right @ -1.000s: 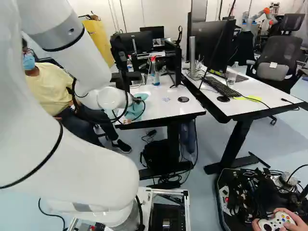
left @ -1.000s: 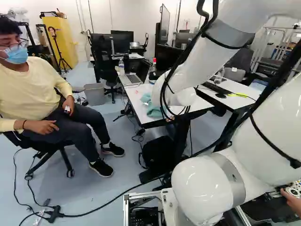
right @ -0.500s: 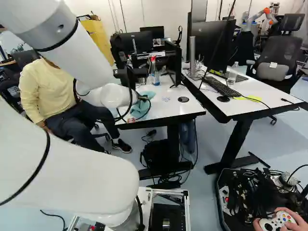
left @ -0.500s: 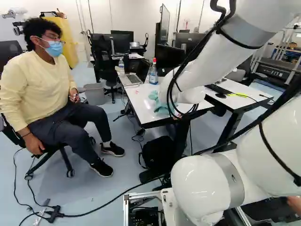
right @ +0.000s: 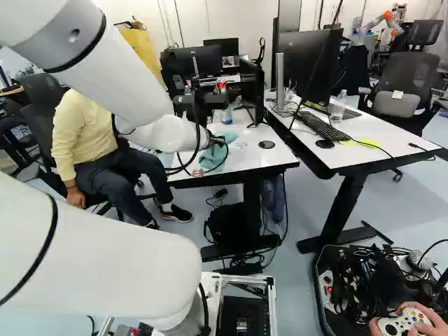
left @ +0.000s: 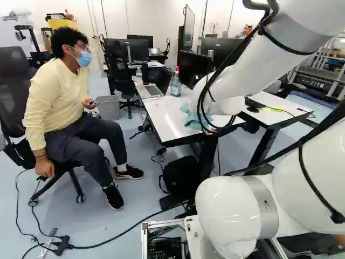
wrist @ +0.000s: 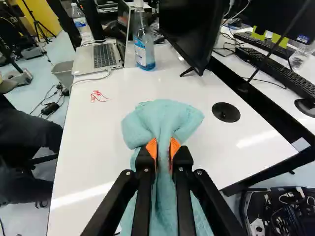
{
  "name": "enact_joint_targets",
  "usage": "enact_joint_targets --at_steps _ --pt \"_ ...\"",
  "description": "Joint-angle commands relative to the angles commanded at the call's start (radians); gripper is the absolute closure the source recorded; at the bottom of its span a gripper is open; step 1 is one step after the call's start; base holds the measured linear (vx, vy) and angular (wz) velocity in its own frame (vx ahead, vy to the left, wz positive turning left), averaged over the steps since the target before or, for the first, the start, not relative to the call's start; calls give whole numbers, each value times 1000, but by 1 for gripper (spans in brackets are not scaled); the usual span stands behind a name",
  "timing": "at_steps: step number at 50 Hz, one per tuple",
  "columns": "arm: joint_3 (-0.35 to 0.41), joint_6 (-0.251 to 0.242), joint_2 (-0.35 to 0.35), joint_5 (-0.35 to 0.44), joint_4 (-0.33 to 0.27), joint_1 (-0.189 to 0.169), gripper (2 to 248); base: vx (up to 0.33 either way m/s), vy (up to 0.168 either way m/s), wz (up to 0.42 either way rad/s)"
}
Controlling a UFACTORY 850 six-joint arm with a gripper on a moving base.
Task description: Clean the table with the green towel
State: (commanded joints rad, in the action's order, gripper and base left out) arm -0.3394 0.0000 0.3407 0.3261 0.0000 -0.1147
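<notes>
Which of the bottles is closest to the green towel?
The red-capped bottle beside the laptop; the other bottles stand farther off, one behind the laptop, one on the other table.

Towel (wrist: 165,117): cloth, matt, soft-textured, with rounded folds. Worktop (wrist: 81,157): smooth, glossy white surface, returning bright streaks of light. Bottle (wrist: 143,46): clear, smooth, shiny, plastic in appearance. Laptop (wrist: 82,60): silver casing, metallic in look, low sheen. Claw (right: 218,143): fingers smooth and black; pads (wrist: 152,148) orange, ribbed, matt. Arm (left: 242,81): smooth, glossy white shell with grey bands of duller finish. Bin (left: 109,109): grey, matt, apparently plastic.
</notes>
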Motion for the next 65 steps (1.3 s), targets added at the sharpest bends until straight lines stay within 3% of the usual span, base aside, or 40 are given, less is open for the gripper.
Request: enact_joint_targets --at_steps 22,65 --pt "-43 0 -51 -46 0 -85 199 0 0 0" --pt "-263 0 -293 -127 0 -184 199 0 0 0"
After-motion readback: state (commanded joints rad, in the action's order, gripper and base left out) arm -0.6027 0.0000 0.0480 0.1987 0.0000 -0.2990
